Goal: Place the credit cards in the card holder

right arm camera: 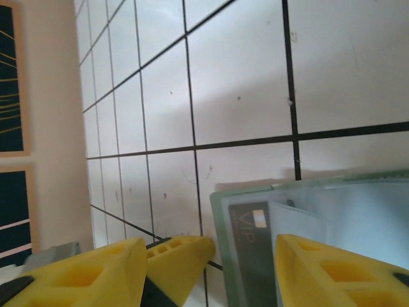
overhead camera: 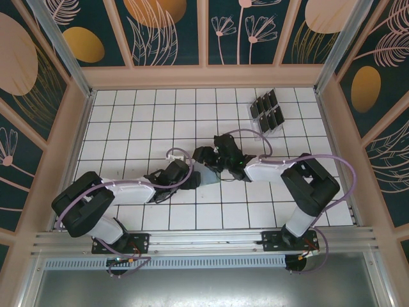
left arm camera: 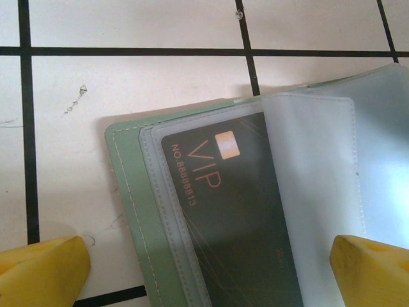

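Tiled table (overhead camera: pixel 128 121); open card holder (left arm camera: pixel 146 211), long edge askew to grid

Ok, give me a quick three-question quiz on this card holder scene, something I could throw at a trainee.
1. True or false: the card holder lies folded shut.
2. What is printed on the dark card inside a clear sleeve? A) GOLD B) VIP C) BANK
3. Fill in: seen from above, the clear slotted rack stands at the far end of the table, on the robot's ___ side.
Key: 1 false, it lies open; 2 B; 3 right.
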